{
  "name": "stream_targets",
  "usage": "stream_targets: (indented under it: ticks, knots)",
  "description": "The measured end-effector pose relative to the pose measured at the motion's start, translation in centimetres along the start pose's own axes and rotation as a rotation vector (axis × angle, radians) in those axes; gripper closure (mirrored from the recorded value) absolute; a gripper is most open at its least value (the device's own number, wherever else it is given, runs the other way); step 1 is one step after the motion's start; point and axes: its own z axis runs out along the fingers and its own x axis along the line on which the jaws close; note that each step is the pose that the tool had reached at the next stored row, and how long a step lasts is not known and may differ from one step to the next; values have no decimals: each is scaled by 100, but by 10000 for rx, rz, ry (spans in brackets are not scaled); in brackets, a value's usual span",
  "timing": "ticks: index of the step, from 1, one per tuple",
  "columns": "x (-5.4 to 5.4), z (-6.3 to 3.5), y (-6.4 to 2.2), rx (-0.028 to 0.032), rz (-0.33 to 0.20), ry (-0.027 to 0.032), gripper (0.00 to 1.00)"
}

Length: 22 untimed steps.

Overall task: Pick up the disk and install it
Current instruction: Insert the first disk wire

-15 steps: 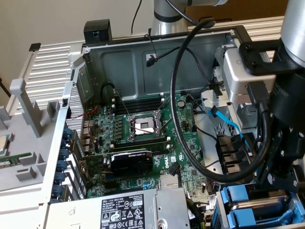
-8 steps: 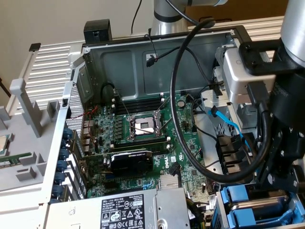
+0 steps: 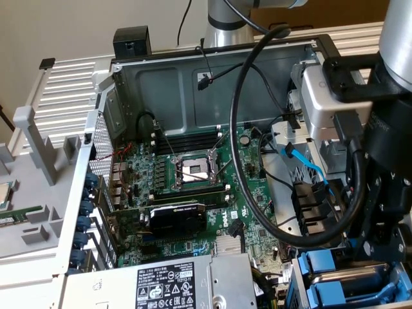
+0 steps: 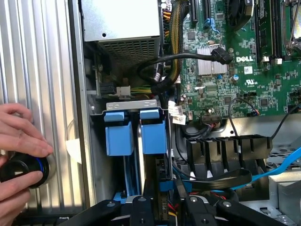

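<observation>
Disk (image 4: 149,155) edge-on, half behind gripper (image 4: 164,207)

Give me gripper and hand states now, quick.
Gripper: open or closed cannot be told; it sits at the disk in the drive bay.
Person's hand: wrapped around a black round object.

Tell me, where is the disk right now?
The disk stands on edge in the blue-railed drive bay, beside another blue-tabbed slot, just in front of the claw; in the exterior view, the bay is at the lower right.
</observation>
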Motion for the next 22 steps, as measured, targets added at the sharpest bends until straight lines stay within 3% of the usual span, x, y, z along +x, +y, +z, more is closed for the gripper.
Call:
stream_targets:
  ticks: [3, 9, 16, 22]
  knots:
    - [0, -2, 0, 13, 0, -2, 69]
    - [-3, -84, 8, 139, 1, 26, 69]
    - [-17, -188, 31, 336, -1, 104, 69]
    - [-28, -320, 63, 396, -2, 184, 69]
